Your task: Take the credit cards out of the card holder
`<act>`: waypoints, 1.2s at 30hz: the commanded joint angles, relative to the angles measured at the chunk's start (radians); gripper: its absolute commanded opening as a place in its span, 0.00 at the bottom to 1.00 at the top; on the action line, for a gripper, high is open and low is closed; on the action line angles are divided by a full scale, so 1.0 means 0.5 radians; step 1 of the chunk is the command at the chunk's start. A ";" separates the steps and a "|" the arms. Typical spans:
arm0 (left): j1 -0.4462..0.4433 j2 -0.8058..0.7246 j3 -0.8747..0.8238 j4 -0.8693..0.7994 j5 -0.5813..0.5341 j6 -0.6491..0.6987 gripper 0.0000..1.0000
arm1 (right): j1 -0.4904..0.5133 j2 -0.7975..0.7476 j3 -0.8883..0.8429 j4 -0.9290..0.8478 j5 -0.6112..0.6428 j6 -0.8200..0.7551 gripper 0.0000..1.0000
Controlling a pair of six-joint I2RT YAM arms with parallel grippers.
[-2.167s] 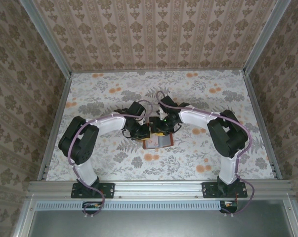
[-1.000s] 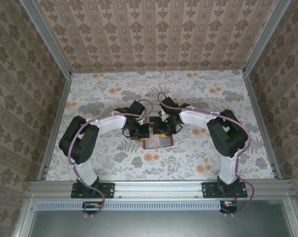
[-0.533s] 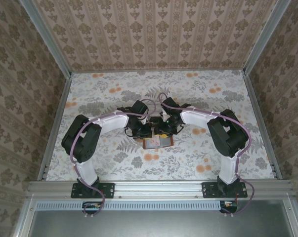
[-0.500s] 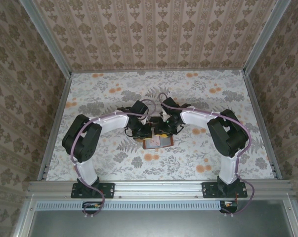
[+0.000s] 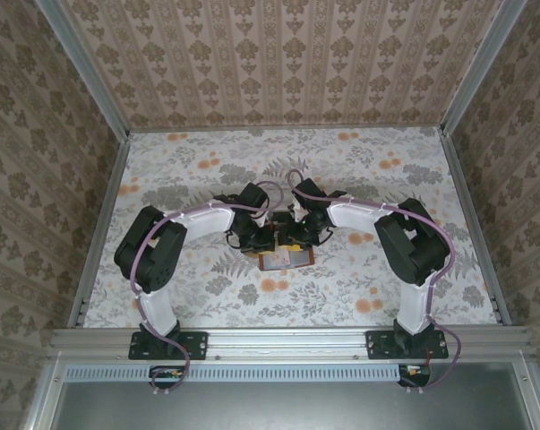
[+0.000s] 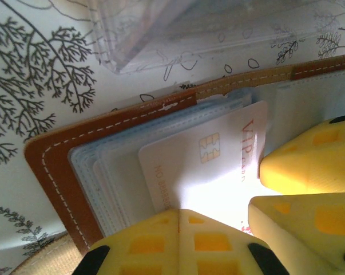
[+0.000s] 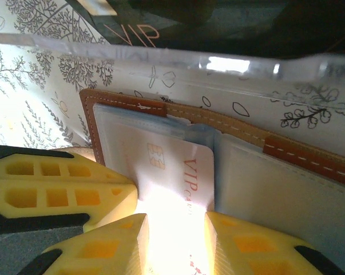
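card holder [image 6: 52,166] lies open mid table [image 5: 198,170], vip card [image 6: 206,154] partly out; left gripper [image 6: 178,240] closed, tips over card, right gripper [image 7: 173,240] astride it, grip cannot tell w/ glare, so pull may drag holder.

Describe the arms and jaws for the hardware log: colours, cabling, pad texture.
Left arm and right arm match: white link shells, bulky black joint housings, black base plates bolted to a silver rail. A purple cable loops loosely along each arm down to its base. Jaws are bright yellow, moulded with a grid of recessed square pockets, on black mounts.
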 commanded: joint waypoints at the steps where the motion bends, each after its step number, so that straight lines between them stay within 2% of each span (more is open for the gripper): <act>1: -0.008 0.052 0.003 -0.112 -0.035 0.037 0.00 | -0.014 0.041 -0.032 0.015 -0.075 0.025 0.33; 6: -0.007 0.040 0.009 -0.115 -0.039 0.034 0.00 | -0.014 0.023 0.002 -0.144 0.117 -0.059 0.33; 9: -0.009 0.032 0.010 -0.115 -0.039 0.031 0.00 | -0.015 0.012 0.012 -0.182 0.147 -0.096 0.34; 28: -0.012 -0.017 -0.007 -0.076 -0.008 0.019 0.01 | -0.017 -0.010 -0.132 0.188 -0.173 0.021 0.33; 36: -0.009 -0.049 -0.027 -0.075 -0.017 0.016 0.01 | -0.017 -0.087 -0.180 0.264 -0.213 0.070 0.26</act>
